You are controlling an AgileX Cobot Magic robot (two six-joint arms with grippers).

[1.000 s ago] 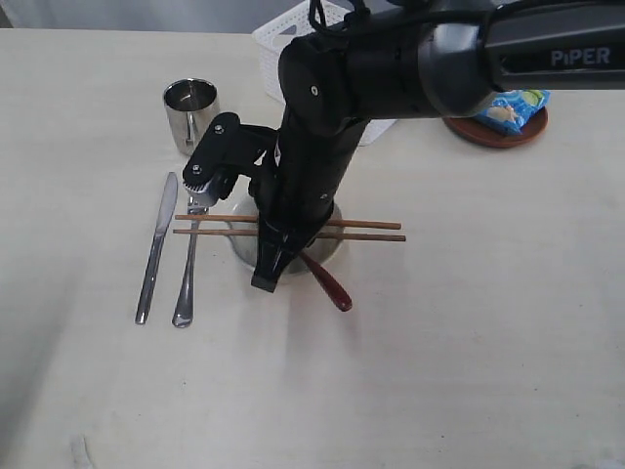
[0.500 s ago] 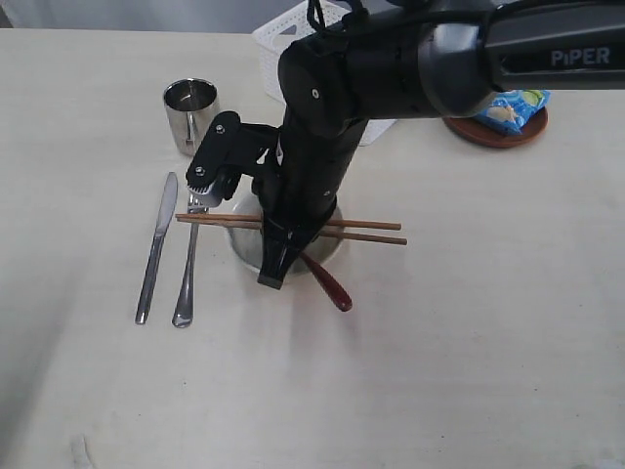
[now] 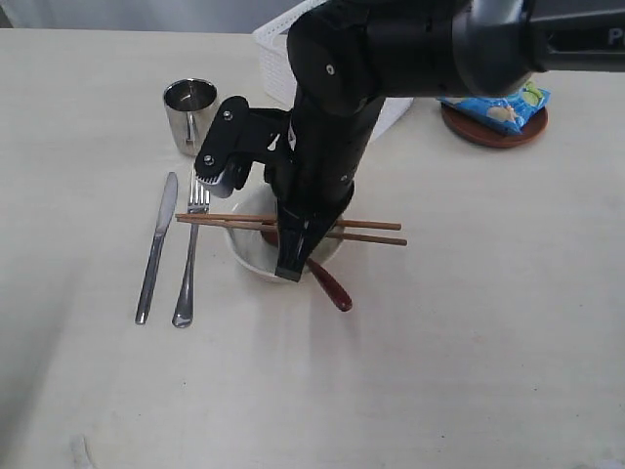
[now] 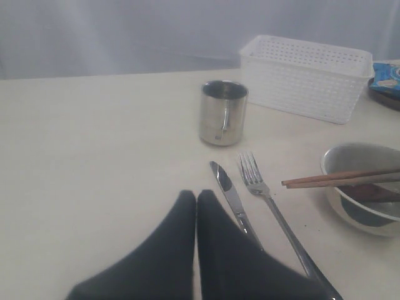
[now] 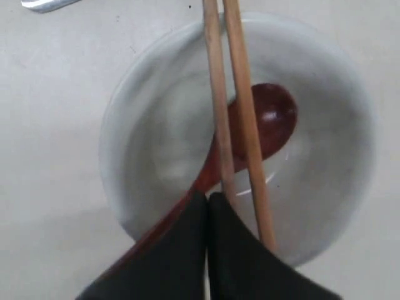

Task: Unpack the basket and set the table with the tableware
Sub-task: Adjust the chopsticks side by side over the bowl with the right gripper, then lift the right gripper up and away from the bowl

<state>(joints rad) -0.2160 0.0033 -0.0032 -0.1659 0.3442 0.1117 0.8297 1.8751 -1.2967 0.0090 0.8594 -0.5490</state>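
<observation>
Overall, pale table (image 3: 488, 371), greyish backdrop (image 4: 125, 31).

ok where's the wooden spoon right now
In the exterior view the wooden spoon is near the middle of the table, head in the bowl under the two chopsticks, handle poking over the rim away from the fork.

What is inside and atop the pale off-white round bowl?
A red-brown wooden spoon rests inside; two thin wooden chopsticks lie across the bowl rim. The black right pincer hides part of the spoon handle.
</observation>
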